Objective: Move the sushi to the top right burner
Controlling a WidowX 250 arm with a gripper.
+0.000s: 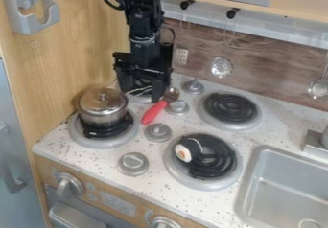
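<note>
1. Camera view: the sushi (187, 150) rests on a black coil burner (211, 167), nearer the camera than the top right burner (229, 108) and slightly left of it.
2. The pincer (139, 94) hangs left of the top right burner, its fingers apparently spread, no sushi between them.
3. The pincer should rise over the red-handled utensil (154, 113), then descend straight and close softly; scraping the coils could roll the sushi.
4. Release is best low, above the top right burner's middle.

The lidded pot (102, 114) is glossy metal. Coils on the back right burner (230, 108) look matt, the speckled countertop (275, 126) smooth. The side panel (76, 50) shows wood grain; the red handle (154, 113) looks like plastic.
</note>
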